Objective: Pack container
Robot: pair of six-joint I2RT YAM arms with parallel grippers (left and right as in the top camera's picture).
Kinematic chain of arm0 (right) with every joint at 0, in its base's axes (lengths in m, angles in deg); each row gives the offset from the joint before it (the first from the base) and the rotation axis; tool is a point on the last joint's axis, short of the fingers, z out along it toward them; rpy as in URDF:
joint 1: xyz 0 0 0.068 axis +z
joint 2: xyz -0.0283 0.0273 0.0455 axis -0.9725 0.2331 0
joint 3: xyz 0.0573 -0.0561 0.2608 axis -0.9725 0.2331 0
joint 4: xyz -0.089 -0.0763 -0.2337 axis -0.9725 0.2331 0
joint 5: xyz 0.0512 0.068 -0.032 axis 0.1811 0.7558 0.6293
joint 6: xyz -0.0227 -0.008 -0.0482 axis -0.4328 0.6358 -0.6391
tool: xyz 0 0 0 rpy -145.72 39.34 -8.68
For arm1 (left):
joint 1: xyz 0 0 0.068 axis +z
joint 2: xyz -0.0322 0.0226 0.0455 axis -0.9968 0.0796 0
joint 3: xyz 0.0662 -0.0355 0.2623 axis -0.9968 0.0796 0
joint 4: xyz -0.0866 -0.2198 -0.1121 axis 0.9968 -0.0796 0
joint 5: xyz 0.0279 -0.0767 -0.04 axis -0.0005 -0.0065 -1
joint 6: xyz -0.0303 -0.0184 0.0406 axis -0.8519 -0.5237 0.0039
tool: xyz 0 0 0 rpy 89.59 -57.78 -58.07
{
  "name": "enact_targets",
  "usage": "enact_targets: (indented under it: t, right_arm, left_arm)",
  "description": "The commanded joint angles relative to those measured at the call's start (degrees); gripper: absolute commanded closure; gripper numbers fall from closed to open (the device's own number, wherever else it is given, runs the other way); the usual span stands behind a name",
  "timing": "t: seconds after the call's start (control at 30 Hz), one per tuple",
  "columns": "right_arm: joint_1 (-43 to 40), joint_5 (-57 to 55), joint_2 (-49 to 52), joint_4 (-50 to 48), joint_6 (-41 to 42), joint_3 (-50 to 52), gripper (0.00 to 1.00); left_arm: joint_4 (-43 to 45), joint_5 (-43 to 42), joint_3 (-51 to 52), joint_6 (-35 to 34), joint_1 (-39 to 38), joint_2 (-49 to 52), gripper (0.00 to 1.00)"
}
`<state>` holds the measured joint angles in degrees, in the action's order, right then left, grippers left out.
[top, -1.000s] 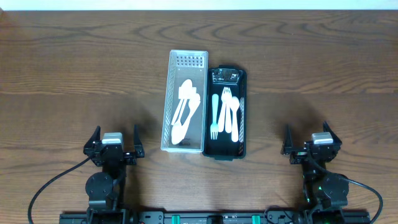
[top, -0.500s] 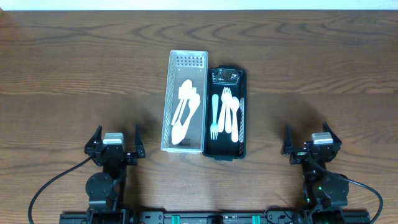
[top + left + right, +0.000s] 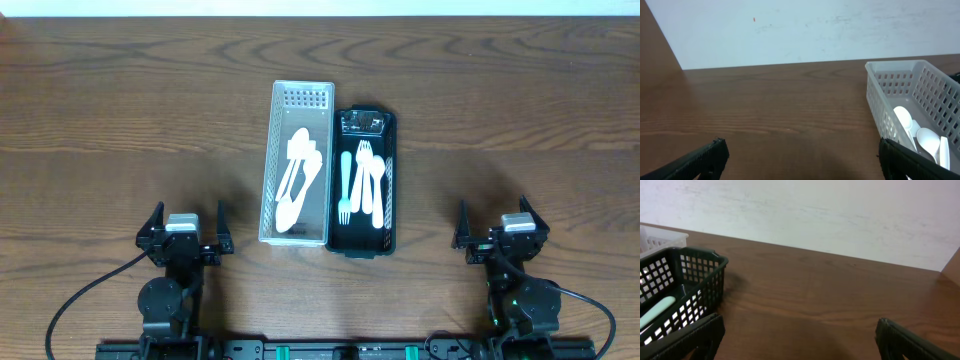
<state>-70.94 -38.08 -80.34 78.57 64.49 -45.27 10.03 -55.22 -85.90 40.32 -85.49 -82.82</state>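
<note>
Nothing has moved since the earlier frames; both arms sit parked at the near table edge.

We record the left gripper [image 3: 187, 215] as spread wide with nothing between its fingers [image 3: 705, 157], only bare table [image 3: 770, 115]. The right gripper [image 3: 495, 222] is likewise spread wide and empty, as its own fingers [image 3: 690, 337] show.

Ahead of the left gripper and off to its right lies the white basket [image 3: 272, 160], well apart from it, holding white spoons [image 3: 297, 180]. Touching that basket's far side is the black basket [image 3: 393, 180], ahead of the right gripper and to its left, also well apart. It holds pale forks [image 3: 365, 185] lying lengthwise. From the right wrist, we see part of the black basket and a corner of the white one.
</note>
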Motion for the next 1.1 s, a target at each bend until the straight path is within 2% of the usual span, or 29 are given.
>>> enact_targets:
  t: [0.0, 0.2, 0.43, 1.07]
  right_arm:
    - [0.50, 0.24, -0.35, 0.26, -0.76, 0.11, 0.01]
    - [0.50, 0.24, -0.35, 0.26, -0.76, 0.11, 0.01]
    - [0.50, 0.24, -0.35, 0.26, -0.76, 0.11, 0.01]
    - [0.50, 0.24, -0.35, 0.26, -0.76, 0.11, 0.01]
  left_arm:
    - [-0.96, -0.37, 1.73, 0.52, 0.24, -0.52, 0.02]
    - [-0.72, 2.12, 1.73, 2.49, 0.24, -0.52, 0.02]
    - [-0.09, -10.03, 1.73, 2.54, 0.24, -0.50, 0.02]
    - [-0.11, -9.33, 1.73, 2.51, -0.72, -0.50, 0.02]
